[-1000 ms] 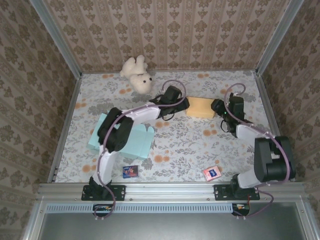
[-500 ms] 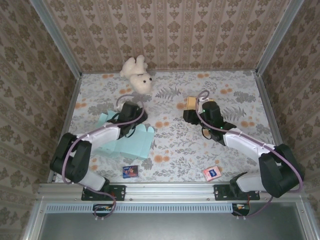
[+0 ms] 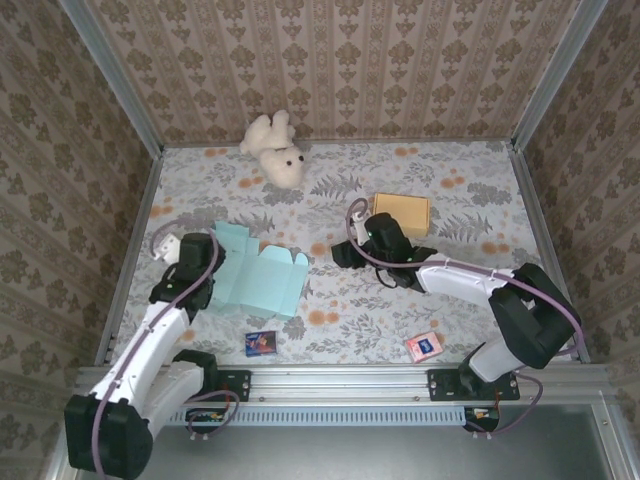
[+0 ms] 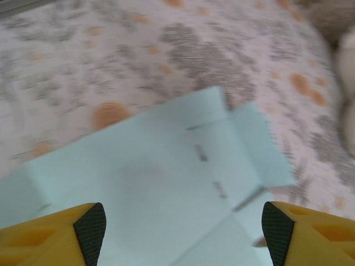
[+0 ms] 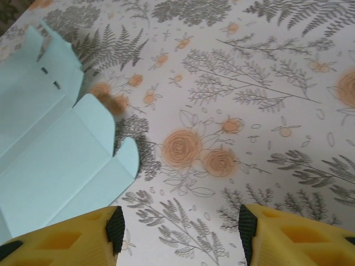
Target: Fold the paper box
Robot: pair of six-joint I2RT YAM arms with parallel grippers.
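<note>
Top external view: my left gripper (image 3: 200, 268) is hovering open at nine o'clock of the paper box (image 3: 262, 281); my right gripper (image 3: 340, 255) is hovering open at three o'clock.

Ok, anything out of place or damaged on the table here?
Nothing looks spilled or torn. The paper box lies flat and unfolded, at a slant. Unrelated items sit around it: a plush bear tipped over at the far edge, a yellow block, and two small cards near the front.

Damask wallpaper (image 3: 400, 60) closes in three sides, grey metal posts (image 3: 112, 75) in the corners, floral tabletop (image 3: 480, 200) evenly lit, rail (image 3: 340, 378) up front.
</note>
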